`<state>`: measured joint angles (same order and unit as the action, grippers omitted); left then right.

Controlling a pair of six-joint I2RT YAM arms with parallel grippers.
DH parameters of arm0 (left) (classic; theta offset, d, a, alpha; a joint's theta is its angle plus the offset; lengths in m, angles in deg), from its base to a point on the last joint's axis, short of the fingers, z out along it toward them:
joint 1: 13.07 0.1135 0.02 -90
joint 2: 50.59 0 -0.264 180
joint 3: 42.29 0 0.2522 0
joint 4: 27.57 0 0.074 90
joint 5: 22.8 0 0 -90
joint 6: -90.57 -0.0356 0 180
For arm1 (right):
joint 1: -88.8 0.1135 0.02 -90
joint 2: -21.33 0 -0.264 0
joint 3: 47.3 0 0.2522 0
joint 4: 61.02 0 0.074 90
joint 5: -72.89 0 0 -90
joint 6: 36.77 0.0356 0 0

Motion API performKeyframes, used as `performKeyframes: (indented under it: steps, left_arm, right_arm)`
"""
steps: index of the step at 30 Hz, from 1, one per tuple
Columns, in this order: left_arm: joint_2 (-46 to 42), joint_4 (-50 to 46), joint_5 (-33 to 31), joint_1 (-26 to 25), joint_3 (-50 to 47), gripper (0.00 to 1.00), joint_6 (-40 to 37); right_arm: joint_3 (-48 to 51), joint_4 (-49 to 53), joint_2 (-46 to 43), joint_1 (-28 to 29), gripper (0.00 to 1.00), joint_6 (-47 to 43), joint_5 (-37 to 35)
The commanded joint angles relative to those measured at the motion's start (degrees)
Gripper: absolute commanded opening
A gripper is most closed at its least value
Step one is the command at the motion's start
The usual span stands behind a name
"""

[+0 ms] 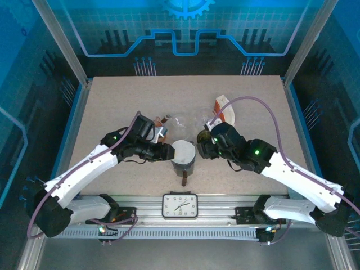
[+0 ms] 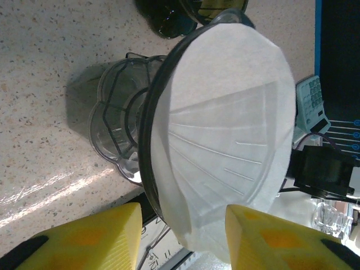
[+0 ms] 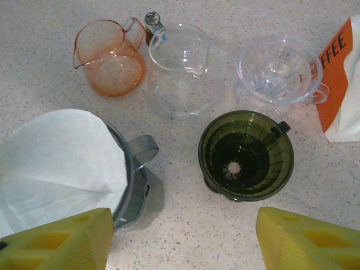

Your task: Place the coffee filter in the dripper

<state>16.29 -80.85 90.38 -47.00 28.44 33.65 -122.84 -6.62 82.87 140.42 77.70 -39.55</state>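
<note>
**A:** What do we see on the speckled table (image 3: 50, 67)?

**B:** Along the far side we see an orange pitcher (image 3: 109, 59), a clear glass jug (image 3: 179, 62) just beside it, a clear dripper (image 3: 279, 70) and a coffee bag (image 3: 340, 79). Nearer us stand a grey dripper (image 3: 135, 185) and a green dripper (image 3: 246, 154), apart.

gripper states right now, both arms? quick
Left gripper: open, fingers on either side of the coffee filter edge, not pinching it.
Right gripper: open, holding nothing.
</note>
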Motion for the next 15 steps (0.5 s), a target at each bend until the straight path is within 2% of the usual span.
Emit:
performKeyframes:
  steps: [1, 3, 5, 9, 13, 15]
  left_arm:
    - [-2.58, 0.84, -0.8, -0.21, 0.8, 0.47, 1.19]
    - [-4.1, 0.8, -2.53, -0.1, 0.78, 0.49, 1.65]
    - [-5.81, 0.92, -5.86, -0.08, 0.23, 0.55, 2.03]
    - [-9.67, 0.99, -14.86, 0.56, -2.1, 0.78, 2.97]
    - [-12.67, 2.01, -20.8, 1.66, -5.35, 0.99, 5.37]
    - [-13.45, 2.2, -21.31, 2.53, -6.45, 0.99, 6.5]
  right_arm:
    - [2.17, -0.57, -1.8, -1.3, 0.69, 1.84, -0.66]
    - [4.23, 1.12, -2.56, -2.58, 0.69, 3.17, 2.31]
    - [8.79, -0.82, -4.22, -4.16, 0.69, 4.05, 8.3]
    - [18.07, -7.48, -6.08, -6.05, 0.66, 5.75, 17.65]
    - [23.68, -13.06, -4.53, -6.09, 0.61, 6.51, 22.81]
    - [26.29, -16.4, -3.66, -6.12, 0.57, 6.8, 24.31]
